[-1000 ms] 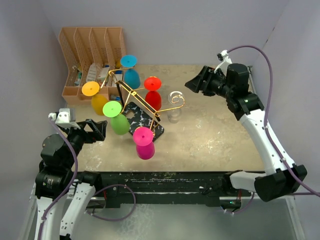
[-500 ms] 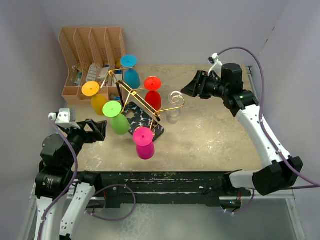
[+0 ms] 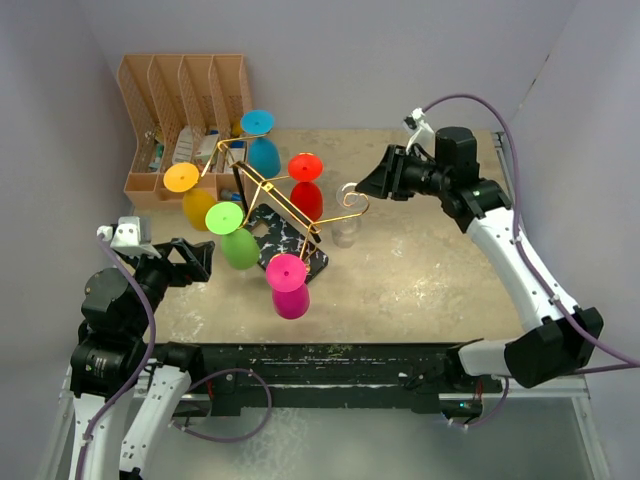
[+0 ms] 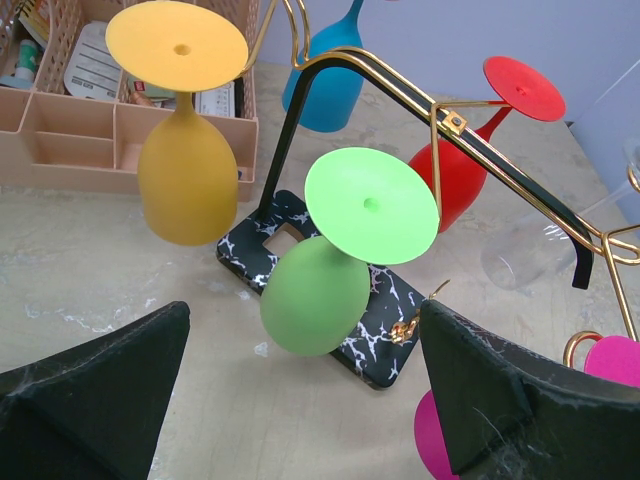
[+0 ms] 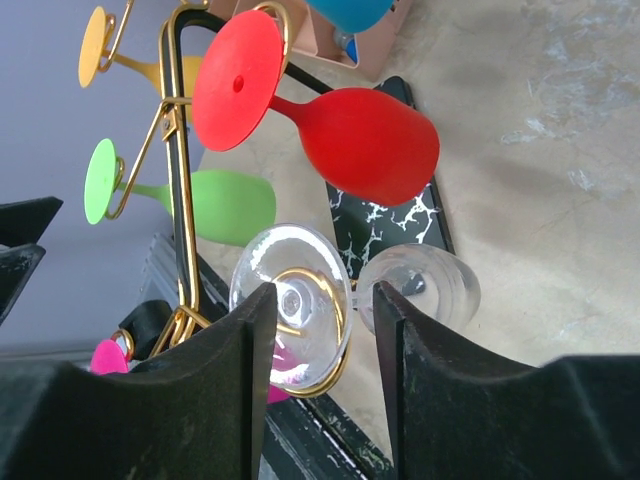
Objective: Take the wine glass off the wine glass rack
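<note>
Right gripper [image 3: 368, 184] has advanced to the scroll end of wine glass rack [image 3: 280, 202]. Jaws spread, nothing held, so approach looks near done and grasp is pending. Clear wine glass [image 5: 292, 300] hangs inverted on that scroll. Right wrist view shows foot framed between fingers; top view hides this alignment. Left gripper [image 3: 192, 260] agape, empty.
</note>
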`<act>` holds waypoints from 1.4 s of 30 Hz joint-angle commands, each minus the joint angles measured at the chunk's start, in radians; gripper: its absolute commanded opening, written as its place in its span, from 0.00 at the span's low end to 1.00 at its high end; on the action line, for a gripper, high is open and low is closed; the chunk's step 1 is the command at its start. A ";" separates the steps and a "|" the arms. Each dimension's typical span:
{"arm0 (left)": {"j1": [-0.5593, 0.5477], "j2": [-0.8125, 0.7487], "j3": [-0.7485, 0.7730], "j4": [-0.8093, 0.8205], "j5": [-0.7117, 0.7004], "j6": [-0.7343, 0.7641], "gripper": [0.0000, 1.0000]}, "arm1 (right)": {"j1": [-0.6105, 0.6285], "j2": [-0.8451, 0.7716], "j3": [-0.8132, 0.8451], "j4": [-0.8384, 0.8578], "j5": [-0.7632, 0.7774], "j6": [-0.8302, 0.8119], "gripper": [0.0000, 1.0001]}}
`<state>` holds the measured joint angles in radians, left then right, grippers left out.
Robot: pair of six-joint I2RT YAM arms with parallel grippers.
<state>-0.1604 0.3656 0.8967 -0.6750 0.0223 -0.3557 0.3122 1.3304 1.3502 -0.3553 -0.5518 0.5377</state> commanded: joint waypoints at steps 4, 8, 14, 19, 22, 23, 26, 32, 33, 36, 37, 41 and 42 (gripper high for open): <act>-0.007 0.001 0.002 0.043 0.004 0.003 0.99 | 0.024 0.006 0.050 0.045 -0.041 -0.015 0.34; -0.007 0.002 0.001 0.043 0.004 0.003 0.99 | 0.024 0.004 0.044 0.055 -0.045 -0.009 0.30; -0.006 0.001 0.002 0.043 0.002 0.003 0.99 | 0.026 -0.009 0.036 0.076 -0.059 0.006 0.27; -0.007 0.005 0.001 0.045 0.002 0.004 0.99 | 0.025 -0.019 0.030 0.090 -0.076 0.016 0.26; -0.007 0.004 0.000 0.044 0.001 0.003 0.99 | 0.025 -0.026 0.023 0.102 -0.089 0.026 0.25; -0.007 0.005 0.000 0.044 0.001 0.003 0.99 | 0.025 -0.029 0.019 0.107 -0.092 0.030 0.25; -0.007 0.006 0.001 0.043 0.001 0.003 0.99 | 0.027 -0.034 0.018 0.113 -0.100 0.035 0.25; -0.007 0.006 -0.001 0.044 0.001 0.003 0.99 | 0.029 -0.036 0.011 0.114 -0.116 0.039 0.27; -0.006 0.006 0.000 0.045 0.001 0.003 0.99 | 0.031 -0.035 0.011 0.111 -0.122 0.038 0.28; -0.006 0.004 0.000 0.044 0.001 0.003 0.99 | 0.035 -0.033 0.008 0.100 -0.131 0.031 0.29; -0.006 0.004 0.000 0.044 0.001 0.003 0.99 | 0.036 -0.033 0.009 0.093 -0.129 0.027 0.29; -0.007 0.005 -0.001 0.044 0.001 0.003 0.99 | 0.040 -0.036 0.005 0.071 -0.126 0.014 0.29; -0.007 0.004 -0.002 0.044 0.001 0.003 0.99 | 0.040 -0.036 0.006 0.066 -0.126 0.013 0.29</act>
<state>-0.1604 0.3656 0.8963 -0.6754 0.0219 -0.3557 0.3382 1.3384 1.3525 -0.3012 -0.6289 0.5636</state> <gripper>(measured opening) 0.992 0.288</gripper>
